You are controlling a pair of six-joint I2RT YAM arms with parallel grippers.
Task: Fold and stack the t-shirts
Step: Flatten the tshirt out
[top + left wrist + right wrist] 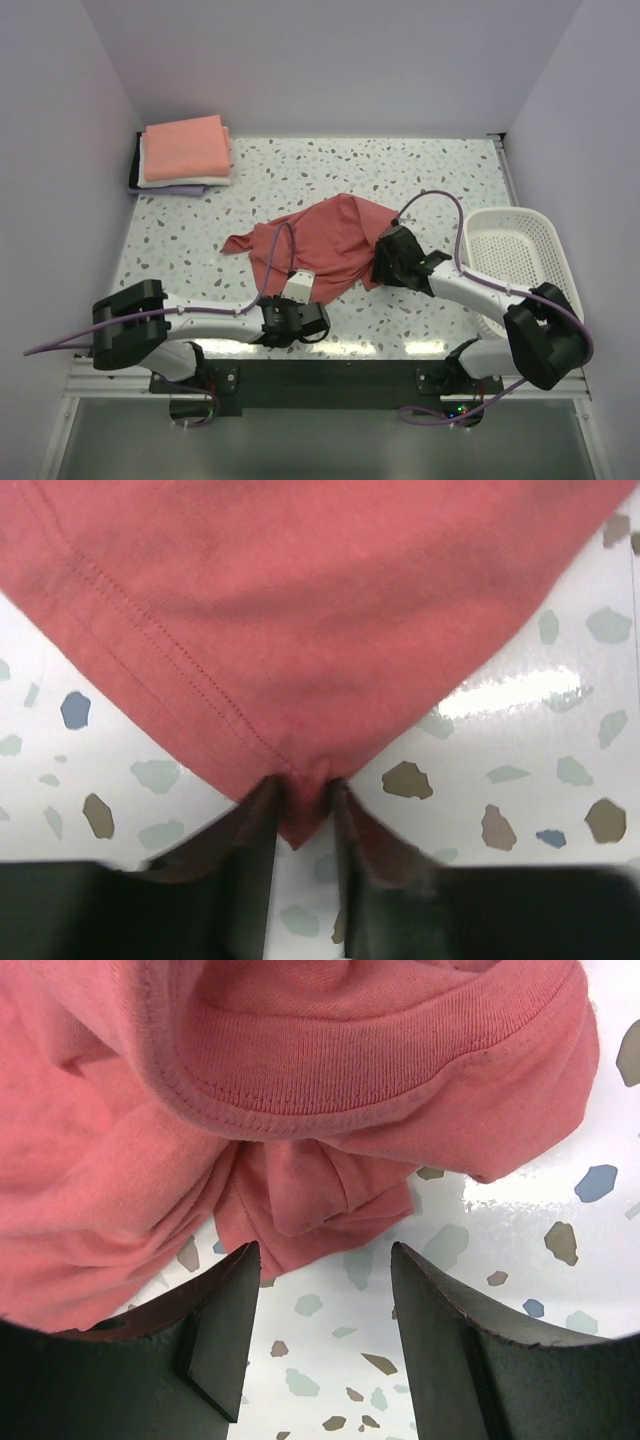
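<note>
The left claw is pressed together on the very tip of a hem corner of the dusty-red t-shirt, at the near edge of the cloth. The right claw is spread with nothing between its fingers. It sits low over the desk at the shirt's right side, where the ribbed collar lies bunched just beyond the tips.

The shirt sprawls crumpled in the middle of the desk, with one part trailing off to the left. The folded t-shirts sit stacked in the far left corner, a salmon-pink one on top. A white basket stands at the right edge.

The cloth looks light, limp and not at all fragile. It will likely sag and drag on the desk rather than hold any shape, and a shallow pinch on the corner tip could slip free. Stitched edges make the best holds: a hem corner, a shoulder seam, the collar rib. A grab into the bunched folds would probably lift several layers at once.
</note>
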